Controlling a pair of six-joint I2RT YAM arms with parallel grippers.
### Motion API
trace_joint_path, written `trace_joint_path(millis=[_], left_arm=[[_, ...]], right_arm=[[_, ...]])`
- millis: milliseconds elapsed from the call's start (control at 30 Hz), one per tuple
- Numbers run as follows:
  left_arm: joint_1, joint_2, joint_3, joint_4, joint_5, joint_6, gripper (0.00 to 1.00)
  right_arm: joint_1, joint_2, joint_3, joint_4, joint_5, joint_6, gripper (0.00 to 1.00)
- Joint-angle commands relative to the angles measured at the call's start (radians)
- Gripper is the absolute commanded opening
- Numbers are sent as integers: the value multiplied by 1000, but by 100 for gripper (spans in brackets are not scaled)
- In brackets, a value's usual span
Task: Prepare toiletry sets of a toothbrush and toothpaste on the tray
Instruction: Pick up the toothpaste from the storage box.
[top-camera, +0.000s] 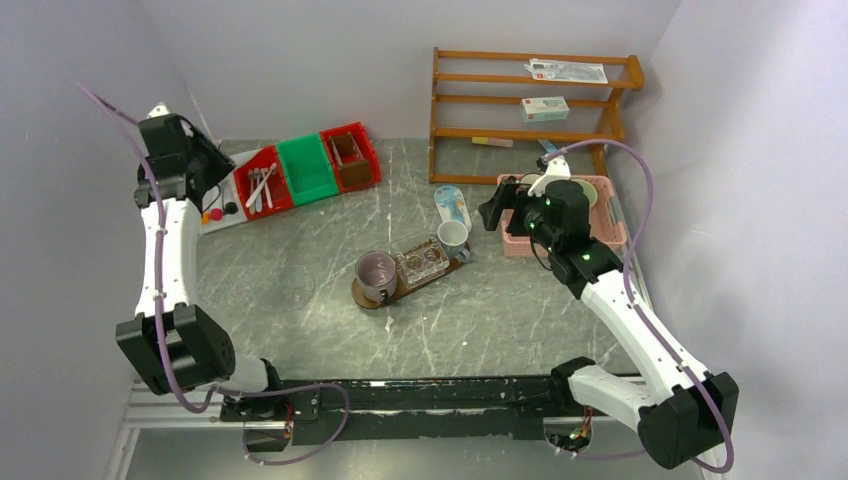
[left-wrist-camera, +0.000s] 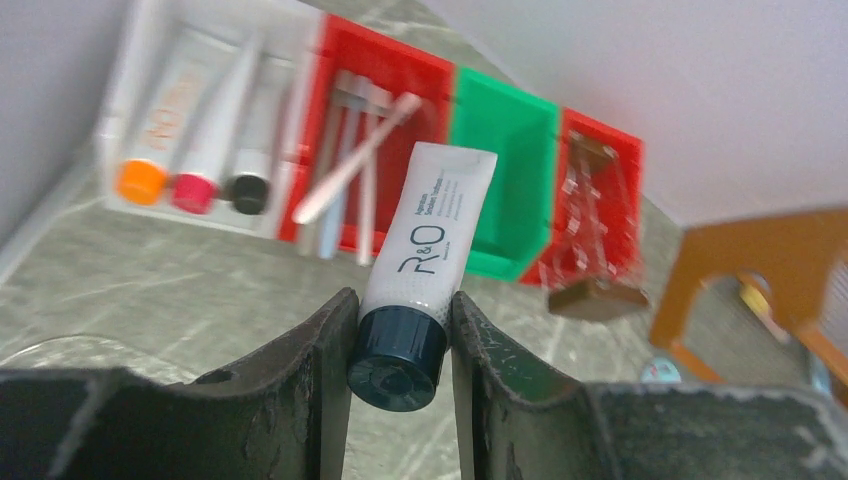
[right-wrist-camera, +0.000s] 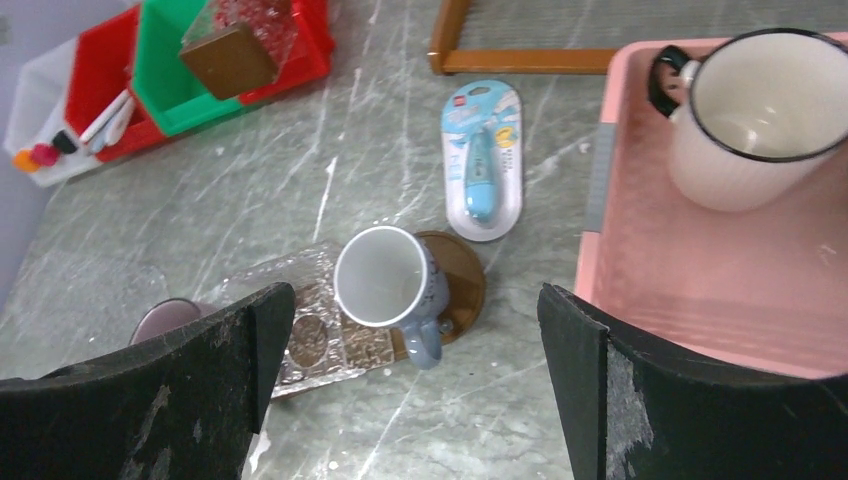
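**Top view.** The left gripper (top-camera: 212, 165) is raised over the far-left corner of the desk (top-camera: 300, 330), above the supply bins. The tray (top-camera: 362, 297) lies mid-desk, well apart from this gripper, nearer the bases and to its right. It carries a row of three: mauve cup (top-camera: 376, 270), glass cup (top-camera: 420, 262), white mug (top-camera: 453, 238). No brush or tube shows in any of them, so I judge that no set is filled yet. The right gripper (top-camera: 497, 210) hangs between the tray's end and the pink basket (top-camera: 515, 246).

**Left wrist view.** The left gripper (left-wrist-camera: 400, 312) is pinching a white tube (left-wrist-camera: 430, 215) by its dark cap (left-wrist-camera: 397, 360). The tube's body juts ahead of the fingers, tilted. Held by the cap, the flat end leads, which should suit dropping it into a cup. Beyond the fingertips lie a white bin (left-wrist-camera: 140, 60) with three more tubes and, beside it, a red bin (left-wrist-camera: 420, 75) of toothbrushes (left-wrist-camera: 352, 170).

**Right wrist view.** The right gripper (right-wrist-camera: 415, 300) is spread wide and holds nothing. The white mug (right-wrist-camera: 385, 275) is below, between its fingers, on the tray's end (right-wrist-camera: 465, 285). The basket (right-wrist-camera: 600, 200), with an enamel mug (right-wrist-camera: 760, 110) inside, is to the gripper's right. It is probably lining up to grasp the white mug.
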Motion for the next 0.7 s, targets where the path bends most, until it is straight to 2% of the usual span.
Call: trace_joint_path(millis=[0,367,667], left_arm=[[-91,-55,-27,69,159,5,5],[-348,-144,-140,204,342,115,5],[-448,-251,-335,482,442,145,5]], right_arm=[[7,27,23,61,-141,10,96],[17,128,95,76,-256,137,96],[21,231,134,131,-340,319,96]])
